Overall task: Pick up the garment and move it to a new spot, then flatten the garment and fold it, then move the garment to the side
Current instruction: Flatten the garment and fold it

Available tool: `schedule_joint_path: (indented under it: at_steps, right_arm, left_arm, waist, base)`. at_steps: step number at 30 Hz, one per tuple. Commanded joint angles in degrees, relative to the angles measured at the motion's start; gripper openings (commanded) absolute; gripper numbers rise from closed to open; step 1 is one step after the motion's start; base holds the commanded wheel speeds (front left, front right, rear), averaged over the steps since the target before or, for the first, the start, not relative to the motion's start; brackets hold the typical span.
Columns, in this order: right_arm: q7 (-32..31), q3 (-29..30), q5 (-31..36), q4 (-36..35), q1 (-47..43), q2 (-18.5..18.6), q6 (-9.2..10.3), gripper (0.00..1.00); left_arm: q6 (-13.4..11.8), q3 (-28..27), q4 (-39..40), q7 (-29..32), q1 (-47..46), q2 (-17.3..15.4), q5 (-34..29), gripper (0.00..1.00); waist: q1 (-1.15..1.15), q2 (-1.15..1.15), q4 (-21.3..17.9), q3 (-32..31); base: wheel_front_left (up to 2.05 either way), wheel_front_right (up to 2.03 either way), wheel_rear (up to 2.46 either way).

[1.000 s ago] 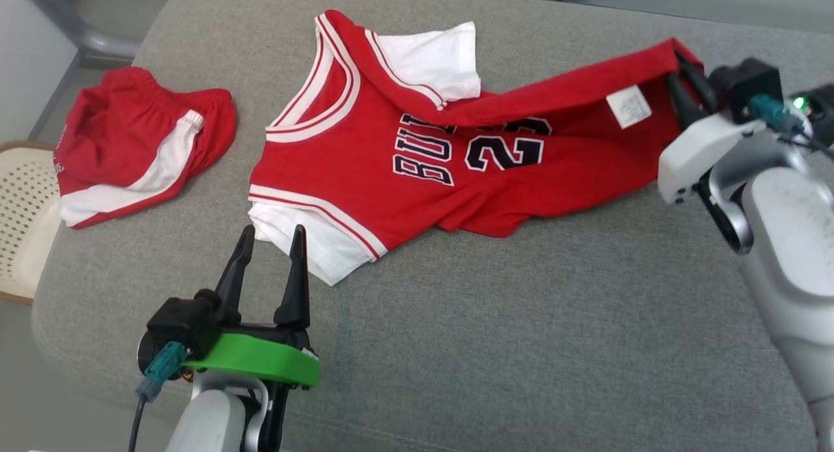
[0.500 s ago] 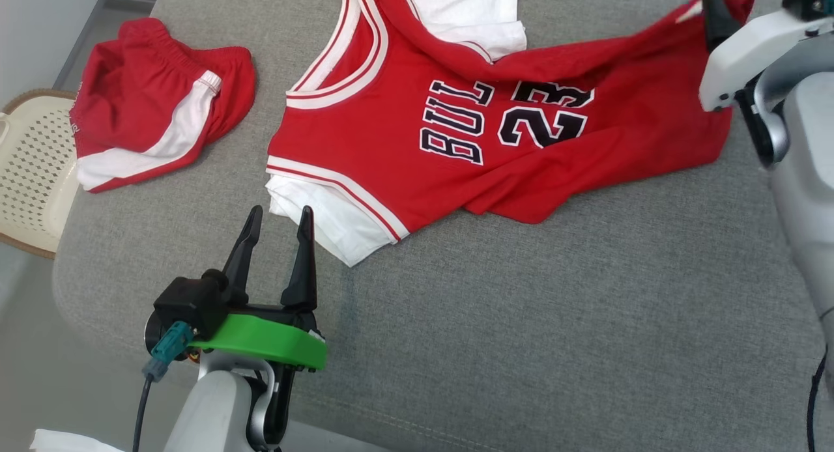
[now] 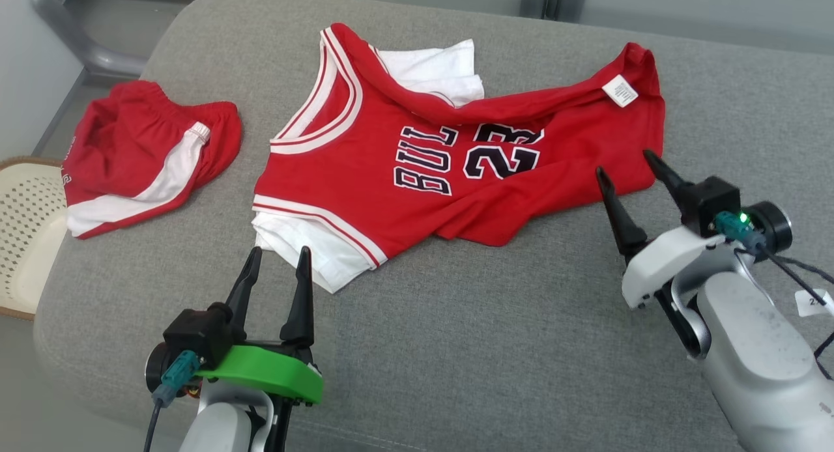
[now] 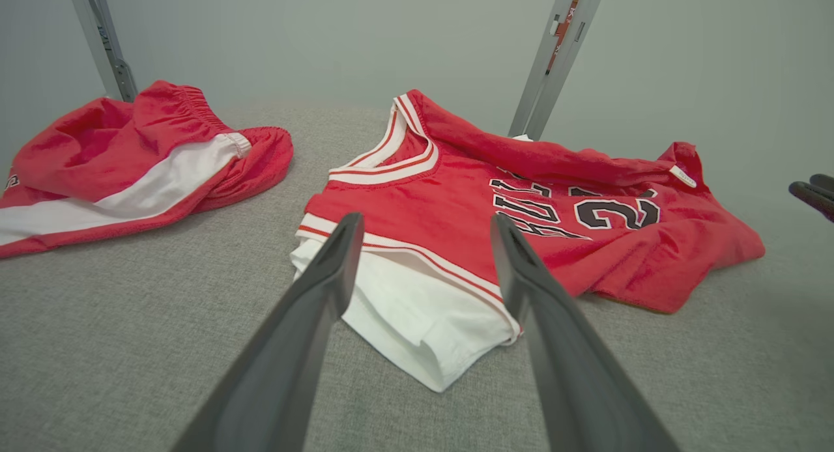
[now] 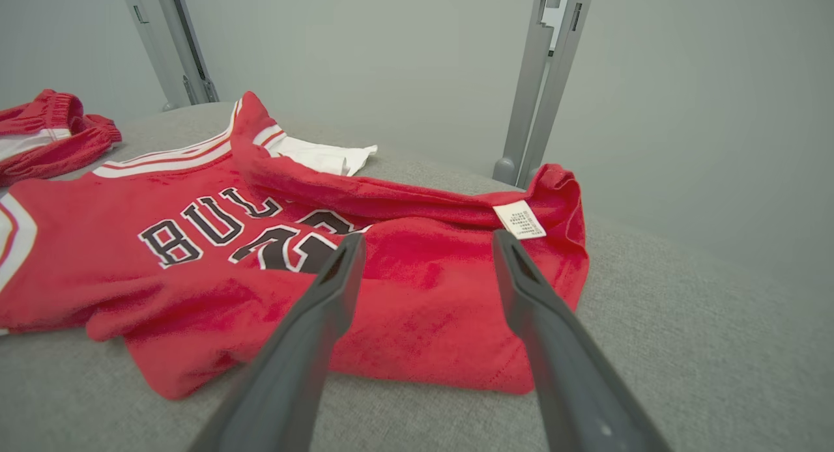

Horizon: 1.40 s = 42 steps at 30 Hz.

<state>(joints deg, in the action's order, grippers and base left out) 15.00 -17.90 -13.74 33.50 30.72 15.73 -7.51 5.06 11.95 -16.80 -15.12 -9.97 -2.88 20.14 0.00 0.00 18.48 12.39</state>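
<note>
One red jersey (image 3: 365,191) lies rumpled on the cushion (image 3: 488,348) beside the shorts (image 3: 124,146), neckline toward them, length running away from them. Left gripper (image 3: 279,250) and right gripper (image 3: 622,161) gape wide, holding nothing.

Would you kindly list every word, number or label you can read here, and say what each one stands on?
"BULL": across the chest of the red jersey, its end running under a fold.
"23": beside it, top edge under the same fold.
The white tag at the jersey's turned-over hem: print too small to read.
The red shorts: edge lettering cut off, unreadable.
</note>
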Motion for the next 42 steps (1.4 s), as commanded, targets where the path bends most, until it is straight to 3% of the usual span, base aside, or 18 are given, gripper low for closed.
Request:
schedule_joint_path:
  at_steps: [1,5,12,24,25,26,27,34,42]
  right_arm:
    - [0.22,-0.77,-0.07,0.10,-1.60,0.48,0.04,1.00]
    - [-1.67,-3.76,0.02,2.77,-3.07,1.46,0.04,1.00]
    - [-7.43,-6.85,2.75,9.83,1.80,2.70,0.04,1.00]
    - [-8.77,-14.00,4.27,21.62,9.71,3.35,0.04,1.00]
    - [-8.32,-14.33,4.16,22.30,10.14,3.31,0.04,0.45]
    - [-7.87,-14.51,4.10,22.87,10.47,3.26,0.04,0.14]
    - [-7.40,-14.74,3.98,23.63,10.78,3.04,0.04,0.00]
    - [-2.44,-14.60,2.36,24.26,10.87,1.00,0.04,0.00]
    - [-0.34,-15.52,0.09,18.43,7.30,0.58,0.04,0.00]
  left_arm:
    - [0.37,0.03,-0.26,-0.04,0.85,-0.38,-0.54,1.00]
    - [0.45,0.50,-0.81,-0.04,1.20,-0.50,-0.56,1.00]
    - [0.50,0.91,-0.70,-0.04,0.97,-0.42,0.07,1.00]
    - [0.20,1.47,-0.82,-0.05,-0.68,-0.14,1.17,1.00]
    - [0.14,1.46,-0.86,-0.05,-0.75,-0.13,1.22,1.00]
    - [0.10,1.45,-0.86,-0.05,-0.80,-0.11,1.28,1.00]
    - [0.08,1.41,-0.90,-0.04,-0.84,-0.10,1.33,1.00]
    - [-0.40,0.45,-1.18,-0.04,0.47,-0.11,1.03,1.00]
    - [-0.48,-0.14,-1.71,-0.04,1.91,-1.16,0.32,1.00]
  waist:
    - [0.00,0.00,-1.22,-2.74]
    - [0.00,0.00,-0.54,-3.45]
    - [0.00,0.00,1.71,-2.16]
    - [0.00,0.00,5.55,0.91]
    - [0.00,0.00,5.67,0.96]
    - [0.00,0.00,5.73,0.99]
    - [0.00,0.00,5.76,0.95]
    - [0.00,0.00,3.84,-0.72]
    - [0.00,0.00,-1.48,-4.33]
  base:
    - [0.00,0.00,0.00]
    - [0.00,0.00,0.00]
    - [0.00,0.00,0.00]
    - [0.00,0.00,0.00]
    - [0.00,0.00,0.00]
    - [0.00,0.00,0.00]
    - [0.00,0.00,0.00]
    - [0.00,0.00,0.00]
    - [0.00,0.00,0.00]
